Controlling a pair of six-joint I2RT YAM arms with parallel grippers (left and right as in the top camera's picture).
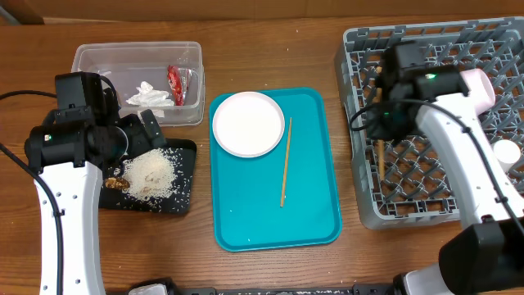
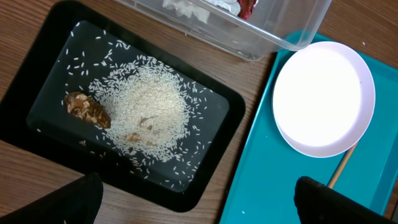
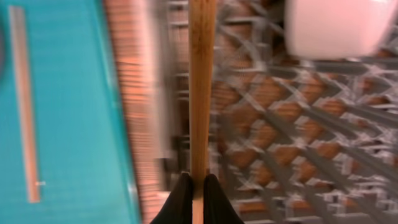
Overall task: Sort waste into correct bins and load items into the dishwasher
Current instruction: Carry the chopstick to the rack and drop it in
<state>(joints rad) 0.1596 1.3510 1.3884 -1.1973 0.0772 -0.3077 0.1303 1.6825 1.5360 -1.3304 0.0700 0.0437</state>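
Left tool (image 2: 198, 186): jaws spread wide, facing down. Right tool (image 3: 198, 185): jaws pinched together, arm reaching forward.

tabletop (image 1: 270, 49): brown wood grain
serving tray (image 1: 311, 205): flat teal
plate (image 1: 248, 124): plain white
black tray (image 1: 187, 176): glossy black, speckled with white rice (image 1: 150, 172)
food scrap (image 2: 87, 109): mottled brown
wrapper (image 1: 175, 83): red
tissue (image 1: 149, 95): white
tub (image 1: 98, 57): clear
dish rack (image 1: 458, 41): grey lattice
chopstick (image 3: 201, 81) in my right tool (image 3: 198, 190): tan wood
bowl (image 1: 481, 86): pinkish white

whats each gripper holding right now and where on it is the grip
Right gripper is shut on a wooden chopstick, pinched seemingly near its middle, over the dish rack. Left gripper is open, holding nothing.
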